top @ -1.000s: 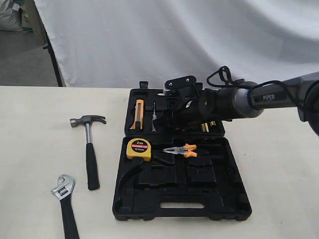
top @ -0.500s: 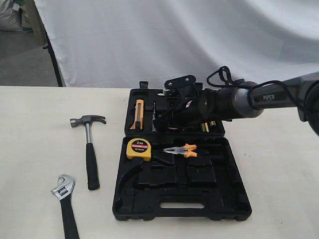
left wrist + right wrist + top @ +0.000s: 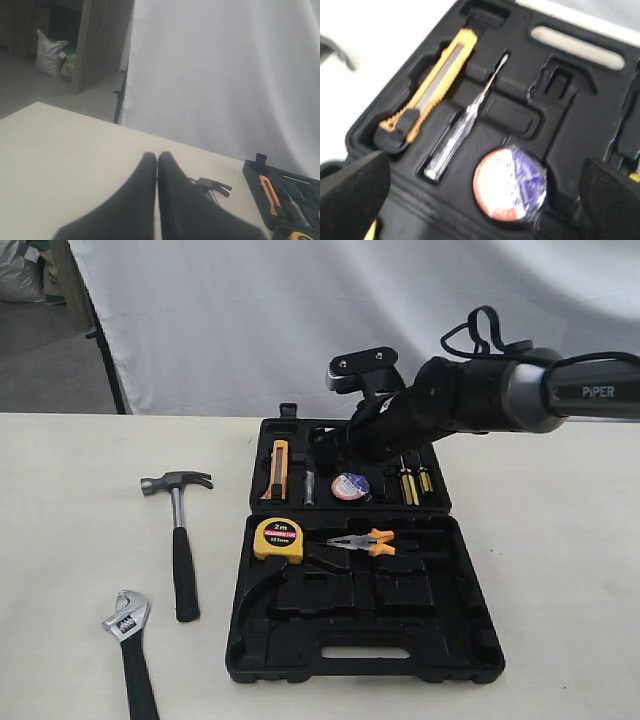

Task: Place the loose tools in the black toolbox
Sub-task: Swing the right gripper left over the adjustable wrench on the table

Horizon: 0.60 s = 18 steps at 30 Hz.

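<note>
In the exterior view, you are seeing the toolbox lying open on the table. Its far half is holding a knife and a tape roll, and its near half a tape measure and pliers. The hammer and wrench are lying on the table, left of the toolbox. Your right arm is reaching over the far half.

In the left wrist view, your left end effector is sitting clenched and empty over the table.

In the right wrist view, your right end effector is hanging released above the tape roll.
</note>
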Tool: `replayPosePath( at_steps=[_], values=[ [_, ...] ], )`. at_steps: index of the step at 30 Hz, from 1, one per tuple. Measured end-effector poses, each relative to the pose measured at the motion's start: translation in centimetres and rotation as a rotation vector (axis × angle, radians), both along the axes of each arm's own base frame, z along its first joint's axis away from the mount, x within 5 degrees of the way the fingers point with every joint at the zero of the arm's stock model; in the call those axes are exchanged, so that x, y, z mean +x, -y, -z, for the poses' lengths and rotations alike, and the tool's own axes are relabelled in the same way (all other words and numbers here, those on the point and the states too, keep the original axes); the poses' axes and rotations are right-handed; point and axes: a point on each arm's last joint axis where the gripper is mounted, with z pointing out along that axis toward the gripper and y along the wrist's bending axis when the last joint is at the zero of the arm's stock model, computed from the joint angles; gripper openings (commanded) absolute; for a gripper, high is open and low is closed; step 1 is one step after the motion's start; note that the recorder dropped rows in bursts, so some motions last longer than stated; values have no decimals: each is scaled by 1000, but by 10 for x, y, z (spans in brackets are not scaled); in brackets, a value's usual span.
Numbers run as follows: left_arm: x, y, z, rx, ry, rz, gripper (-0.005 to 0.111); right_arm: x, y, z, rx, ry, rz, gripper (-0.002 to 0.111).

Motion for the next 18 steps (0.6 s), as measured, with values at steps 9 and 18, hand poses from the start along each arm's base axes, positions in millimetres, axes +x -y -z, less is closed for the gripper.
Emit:
replayPosePath(
  at_steps=[9,18],
  values=[
    [0,0,0,0,0,0,1,-30,-27,-15,-26,-37,-123,95],
    [0,0,0,0,0,0,1,-96,-92,-21,-102,46,-447,95]
  ],
)
